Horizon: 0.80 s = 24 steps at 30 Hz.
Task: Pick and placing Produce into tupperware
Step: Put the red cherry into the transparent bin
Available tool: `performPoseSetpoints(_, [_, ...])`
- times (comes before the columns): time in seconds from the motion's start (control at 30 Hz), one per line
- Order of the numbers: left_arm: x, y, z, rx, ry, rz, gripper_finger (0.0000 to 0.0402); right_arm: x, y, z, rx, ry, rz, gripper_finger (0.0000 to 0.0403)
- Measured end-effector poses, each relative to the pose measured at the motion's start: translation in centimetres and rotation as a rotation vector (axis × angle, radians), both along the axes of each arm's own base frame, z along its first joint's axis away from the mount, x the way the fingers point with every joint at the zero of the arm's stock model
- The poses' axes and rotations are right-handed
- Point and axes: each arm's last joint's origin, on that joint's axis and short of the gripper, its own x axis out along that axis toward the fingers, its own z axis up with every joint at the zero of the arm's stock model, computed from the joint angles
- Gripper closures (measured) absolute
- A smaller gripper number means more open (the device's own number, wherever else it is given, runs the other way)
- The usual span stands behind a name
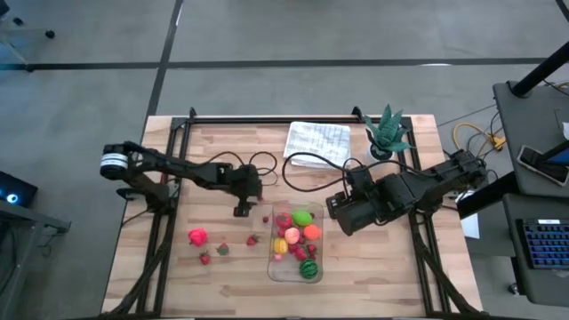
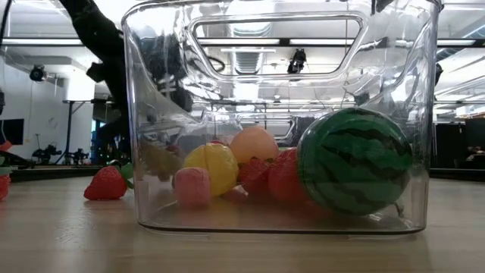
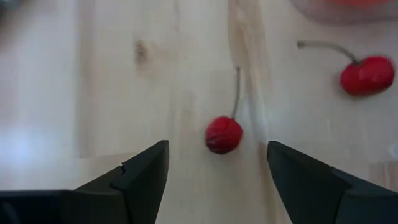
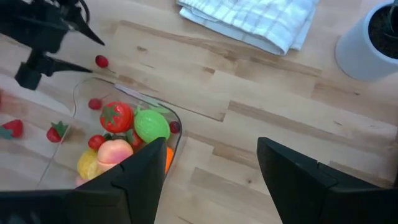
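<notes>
1. Several toy fruits and vegetables already lie inside the clear tupperware (image 1: 296,242), which stands on the wooden table (image 1: 213,284) a little toward its near edge and right of centre. Among them are a striped dark-green melon (image 2: 355,161) at the container's near end, a lime-green fruit (image 1: 302,217) and a red tomato (image 4: 116,116) at its far end, a yellow piece (image 2: 213,167), an orange ball (image 2: 254,144) and a pink piece (image 2: 192,186).
2. Other produce lies loose on the table left of the container: a small red cherry (image 3: 224,134) with a thin stem just off its far left corner, a strawberry (image 1: 252,239) near its left wall, and a larger pink-red piece (image 1: 197,236) with two more small pieces farther left.
3. One dark left gripper (image 3: 217,168) hangs over that cherry; its fingers stand apart on either side of the fruit without touching it, holding nothing.
4. Right gripper (image 4: 211,168) hovers beside the container's far right corner, fingers spread wide and empty.
5. Farther out, a white folded cloth (image 1: 318,144) lies by the table's far edge, and a spiky green plant in a white pot (image 1: 386,133) stands near the far right corner.
</notes>
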Motion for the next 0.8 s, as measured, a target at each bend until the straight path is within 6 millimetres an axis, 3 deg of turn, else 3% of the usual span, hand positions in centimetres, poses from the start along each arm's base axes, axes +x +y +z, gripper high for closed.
performPoseSetpoints(0.23, [0.8, -0.1, -1.4, -0.053, 0.031, -0.04, 0.0161, 0.0, 0.0, 0.0, 0.01, -0.006, -0.018, 0.0161])
performPoseSetpoints(0.8, [1.4, 1.0, -1.9, -0.041, 0.015, -0.049, 0.0298, 0.0, 0.0, 0.0, 0.009, -0.01, -0.025, 0.0161])
